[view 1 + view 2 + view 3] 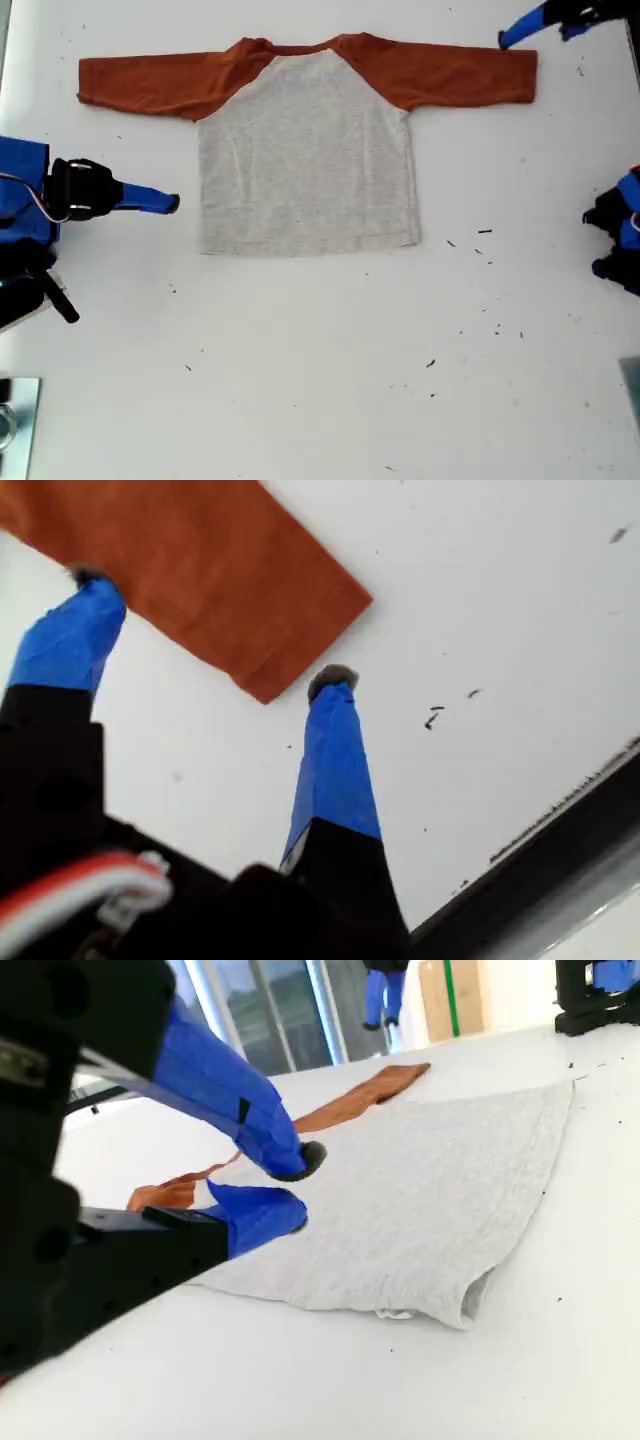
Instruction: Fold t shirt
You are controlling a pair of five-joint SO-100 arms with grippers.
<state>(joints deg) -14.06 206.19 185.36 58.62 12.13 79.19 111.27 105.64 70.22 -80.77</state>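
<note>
Your first gripper (205, 630) straddles the t shirt (305, 150) sleeve cuff, fingers wide, ready to pinch; second gripper (290, 1185) fingers narrowly apart, empty.

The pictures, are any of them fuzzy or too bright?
The exterior view is very bright, so the white table looks washed out. In the first wrist view, my first gripper is blurry up close, but the orange sleeve is sharper. In the second wrist view, the windows glare.

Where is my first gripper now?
My first gripper is at the exterior view's top right, jaws open astride the cuff of the t shirt.
</note>
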